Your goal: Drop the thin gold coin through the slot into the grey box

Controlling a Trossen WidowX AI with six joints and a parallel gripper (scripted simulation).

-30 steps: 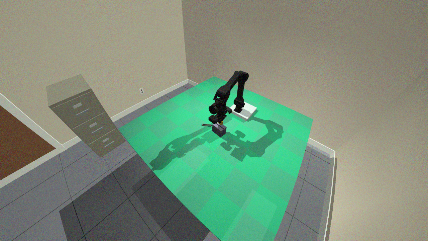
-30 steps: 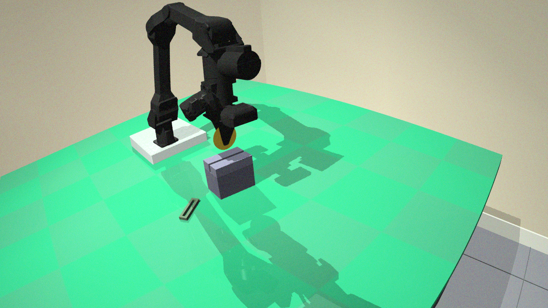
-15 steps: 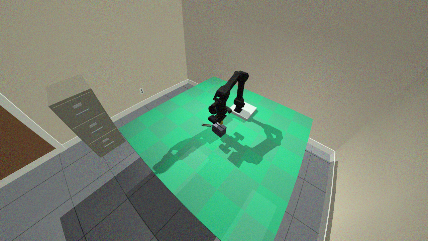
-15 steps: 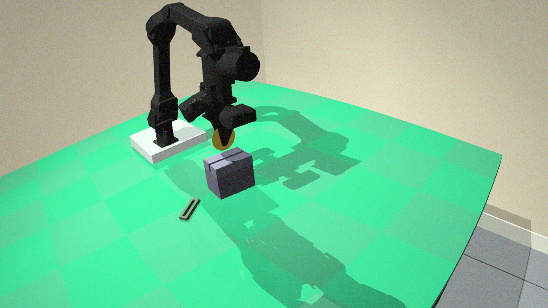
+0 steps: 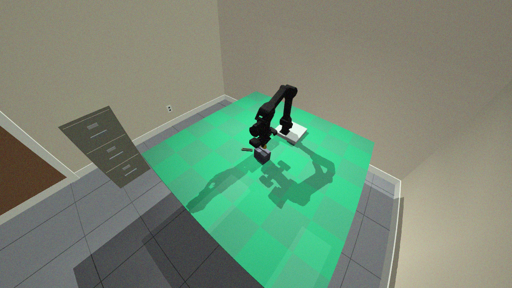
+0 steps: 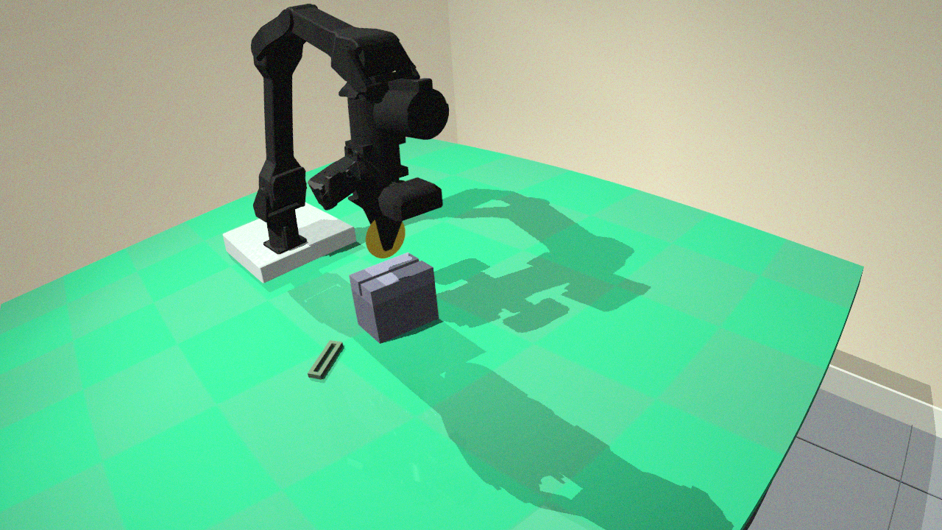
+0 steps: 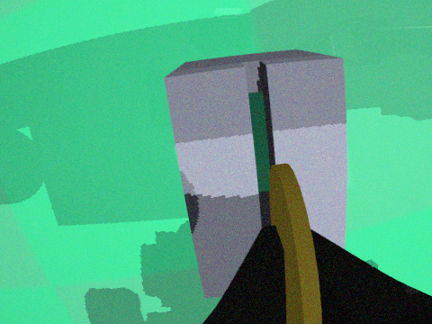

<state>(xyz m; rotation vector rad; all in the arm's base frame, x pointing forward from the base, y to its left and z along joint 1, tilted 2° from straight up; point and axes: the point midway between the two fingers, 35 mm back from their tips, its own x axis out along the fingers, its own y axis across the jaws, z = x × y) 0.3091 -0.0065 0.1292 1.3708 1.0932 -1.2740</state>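
Observation:
My gripper (image 6: 388,245) is shut on the gold coin (image 6: 374,239) (image 7: 293,234) (image 5: 264,147), which stands on edge between the fingertips. The grey box (image 6: 407,304) (image 7: 220,103) (image 5: 262,157) is just below, and in the exterior view the coin's lower edge shows a little above the lid. In the wrist view the coin's near-vertical edge covers the lower part of the slot (image 7: 258,148) and lies slightly right of its line. The coin's full lower rim over the slot is hidden in the wrist view. The holder (image 6: 317,376) (image 5: 247,150) is empty on the table.
The white base block (image 6: 263,266) (image 5: 300,134) of the arm stands behind the box. The green checkered table (image 6: 230,461) (image 5: 257,247) carries the arm's dark shadows. A filing cabinet (image 5: 107,143) stands beyond the table's edge.

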